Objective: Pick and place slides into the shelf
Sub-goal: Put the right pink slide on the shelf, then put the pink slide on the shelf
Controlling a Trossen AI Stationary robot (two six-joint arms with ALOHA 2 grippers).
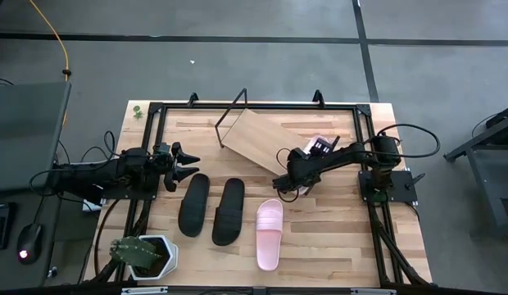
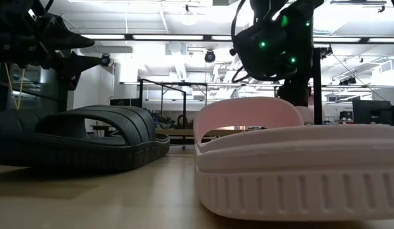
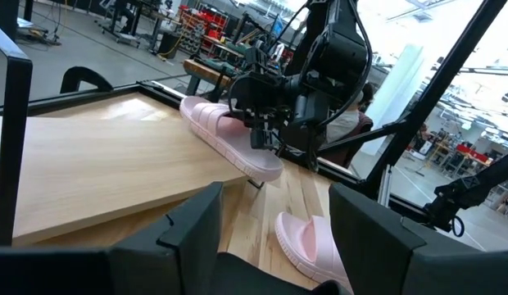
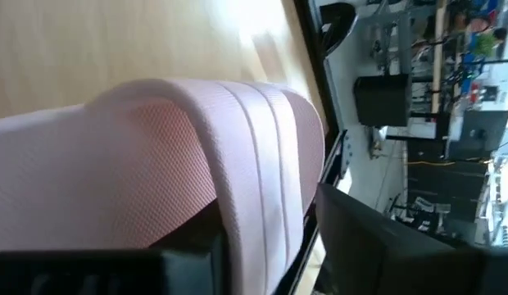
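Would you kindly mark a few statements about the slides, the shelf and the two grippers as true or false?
1. Two black slides lie side by side on the tabletop. True.
2. Both pink slides are on the shelf. False: one pink slide lies on the shelf board; the other pink slide is on the tabletop.
3. The right gripper is at the pink slide on the shelf. True.
4. The left gripper holds a black slide. False: it is open and empty, beside the black pair.
5. A potted plant stands on the shelf. False: it stands at the table's near left corner.
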